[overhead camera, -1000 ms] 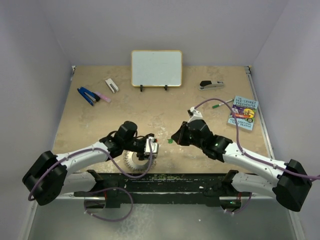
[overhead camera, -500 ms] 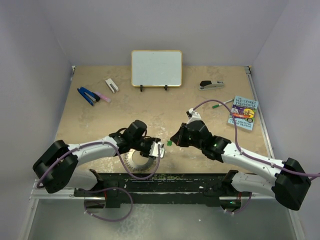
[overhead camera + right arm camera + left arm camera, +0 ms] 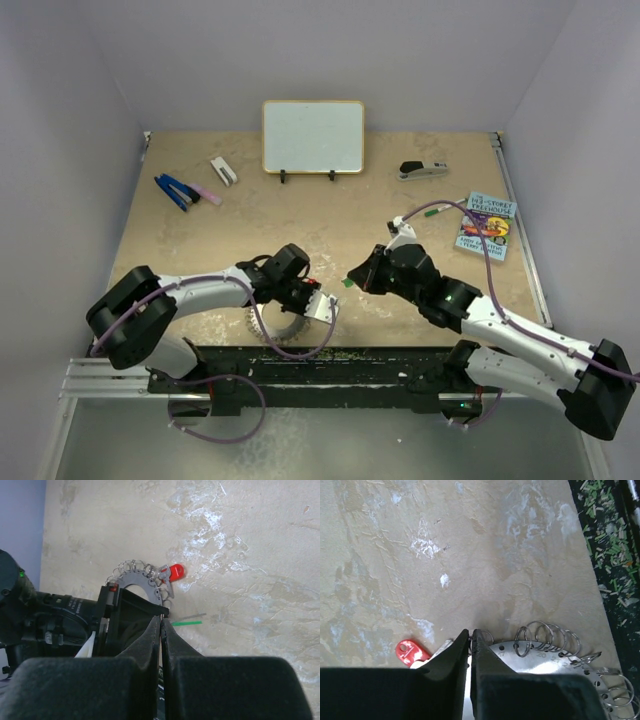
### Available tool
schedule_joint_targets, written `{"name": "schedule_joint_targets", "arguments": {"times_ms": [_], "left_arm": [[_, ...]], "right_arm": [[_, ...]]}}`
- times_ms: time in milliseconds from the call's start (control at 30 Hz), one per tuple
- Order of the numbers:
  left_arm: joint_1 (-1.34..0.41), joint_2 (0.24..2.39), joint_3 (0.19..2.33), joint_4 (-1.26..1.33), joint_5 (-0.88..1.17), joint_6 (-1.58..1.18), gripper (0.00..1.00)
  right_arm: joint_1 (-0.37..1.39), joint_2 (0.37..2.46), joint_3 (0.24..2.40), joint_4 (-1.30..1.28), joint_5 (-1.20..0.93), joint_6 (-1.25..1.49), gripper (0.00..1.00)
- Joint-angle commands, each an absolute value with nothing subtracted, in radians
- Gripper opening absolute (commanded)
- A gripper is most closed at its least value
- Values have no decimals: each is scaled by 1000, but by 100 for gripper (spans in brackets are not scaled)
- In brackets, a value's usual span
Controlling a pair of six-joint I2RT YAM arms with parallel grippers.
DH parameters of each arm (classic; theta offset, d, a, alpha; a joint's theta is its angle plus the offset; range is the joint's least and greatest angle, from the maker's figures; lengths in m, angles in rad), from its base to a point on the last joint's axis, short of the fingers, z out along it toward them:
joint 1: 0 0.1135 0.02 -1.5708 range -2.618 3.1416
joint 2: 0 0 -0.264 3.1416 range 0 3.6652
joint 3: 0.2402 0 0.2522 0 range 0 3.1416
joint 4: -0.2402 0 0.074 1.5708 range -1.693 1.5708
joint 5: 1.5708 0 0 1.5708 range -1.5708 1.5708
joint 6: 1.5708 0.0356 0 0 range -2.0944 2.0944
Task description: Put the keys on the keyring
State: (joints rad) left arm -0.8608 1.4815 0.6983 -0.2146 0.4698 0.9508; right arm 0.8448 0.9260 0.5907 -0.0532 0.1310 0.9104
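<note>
Two keys are in play.

Top external view: the keyring (image 3: 262, 322) lies flat on the worktop (image 3: 300, 215) near its front edge, partly under the left arm; the left pincer (image 3: 322, 306) sits at its right rim; the red key (image 3: 314, 284) lies just beside that rim; the right pincer (image 3: 352, 279) hovers close by, the green key (image 3: 346, 283) at its tip.

Left wrist view: jaws drawn to a narrow slit at the ring's rim; bright metal shows in the slit; whether rim or key blade is pinched cannot be told.

Right wrist view: jaws fully closed, apparently pinching the green key edge-on, clear of the worktop.

Handling, as judged: keys are light, stiff and slippery; hold the head's edge, leaving its hole free; the ring is thin rigid plate, likely to slide; pinch its rim.
</note>
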Motion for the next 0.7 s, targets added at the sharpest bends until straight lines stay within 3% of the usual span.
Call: {"name": "schedule_joint_targets", "arguments": {"times_ms": [0,167,667], "left_arm": [[-867,1417,710,-257,392,924,4],[-865,1307,741,-291,257,786,4],[-865,1098,706,-180,411,794,4]], "right_arm": [[843,909,603,-82,158,916,0],[842,914,594,-69,159,912,0],[842,924,617,-65,151,897,0]]}}
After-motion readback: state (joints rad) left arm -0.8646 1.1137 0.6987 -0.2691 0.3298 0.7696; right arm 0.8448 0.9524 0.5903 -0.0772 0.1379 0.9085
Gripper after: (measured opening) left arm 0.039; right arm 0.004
